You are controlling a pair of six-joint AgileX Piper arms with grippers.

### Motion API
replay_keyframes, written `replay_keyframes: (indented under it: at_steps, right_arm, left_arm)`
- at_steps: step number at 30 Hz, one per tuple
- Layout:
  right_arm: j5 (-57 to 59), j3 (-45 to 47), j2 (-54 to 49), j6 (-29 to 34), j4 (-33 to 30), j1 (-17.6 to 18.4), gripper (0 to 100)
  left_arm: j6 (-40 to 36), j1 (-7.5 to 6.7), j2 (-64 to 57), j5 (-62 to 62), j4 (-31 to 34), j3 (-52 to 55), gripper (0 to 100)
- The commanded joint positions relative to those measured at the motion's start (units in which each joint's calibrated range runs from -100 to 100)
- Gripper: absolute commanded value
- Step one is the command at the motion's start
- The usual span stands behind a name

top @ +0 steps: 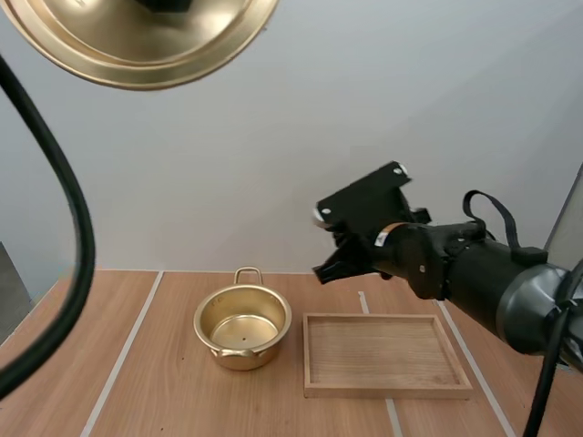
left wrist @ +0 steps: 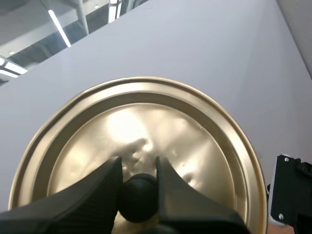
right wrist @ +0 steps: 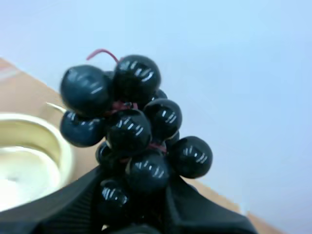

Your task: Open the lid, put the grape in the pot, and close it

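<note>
**Lid up in L claw, grapes in R claw, pot open**

Grapes (right wrist: 131,131): one bunch of round, glossy, near-black berries w/ bright highlights. They're strung on a thin dark-red stem that curls out at the far end. The bunch stands up from between the fingers of my R gripper (right wrist: 134,178). The pot's gold rim (right wrist: 63,146) is just beside and beyond it, over the wood table.

R claw: fingers are parted only as wide as the bunch's base and clenched on the lower berries. In the high view the R gripper (top: 335,266) hangs in the air at centre-right of the frame. It sits above the upper-left corner of the wooden tray (top: 387,387), touching neither tray nor pot.

Pot (top: 208,309): lower centre-left of the high frame, on the table (top: 164,382). It's shiny gold w/ the lid off, so I see the inside bottom. One loop handle is on the far side, one on the near side. The tray lies just right of it w/ a narrow gap, not touching.

Lid (top: 137,41): upper left of the high frame, lifted well clear of the pot. From the L wrist cam the lid (left wrist: 185,136) is a round gold disc w/ a stepped rim and a dented sheen.

L claw: my L gripper (left wrist: 138,163) is nearly closed, fingers pinching the lid's black knob (left wrist: 139,197) btwn them.
</note>
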Motion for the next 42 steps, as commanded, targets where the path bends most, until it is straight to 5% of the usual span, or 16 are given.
replay_keyframes:
  at_steps: [1, 5, 11, 13, 17, 18, 31, 33, 34, 35, 42]
  right_arm:
    - [3.5, -4.1, -1.8, -1.3, 0.4, 8.8, 0]
    - [2.9, -6.3, 2.2, -1.2, 0.6, 13.0, 0]
    - [0.4, -6.6, 12.6, -1.1, 1.7, 13.7, 0]
    - [-1.7, -6.6, 15.3, -1.1, 2.6, 13.7, 13]
    - [-7.1, -6.6, 18.9, -1.1, 3.6, 13.8, 100]
    - [-7.1, -6.6, 19.0, -1.1, 4.0, 13.8, 100]
    - [16.5, -10.1, 4.0, -1.2, 3.2, 11.2, 100]
    - [20.1, -9.9, 0.5, -0.9, 2.1, 9.7, 63]
    - [22.1, -9.6, -1.9, -0.8, 1.6, 8.5, 24]
    - [22.9, -8.9, -3.9, -0.8, 1.5, 7.4, 0]
    - [30.1, -4.6, -16.6, -1.0, 1.5, 0.8, 0]
  left_arm:
    - [-2.9, -0.19, 0.0, 0.9, 3.6, -2.7, 0]
    - [-4.0, -0.19, 0.0, 2.5, 6.6, -4.5, 0]
    - [-4.0, -0.19, 0.0, 4.8, 9.5, -4.5, 0]
    - [-4.0, -0.19, 0.0, 4.8, 9.5, -4.5, 0]
    - [-4.0, -0.19, 0.1, 4.8, 9.5, -4.5, 0]
    - [-4.0, -0.19, 0.1, 4.8, 9.5, -4.5, 0]
    - [-5.4, -0.19, 1.8, 4.0, 9.5, -4.5, 0]
    - [-6.5, -0.19, 2.9, 4.0, 9.4, -4.5, 0]
    - [-7.0, -0.19, 3.5, 4.0, 9.4, -4.5, 0]
    - [-7.0, -0.19, 4.4, 4.0, 9.4, -4.5, 0]
    - [-4.7, -0.19, 10.9, 4.8, 9.4, -4.5, 0]
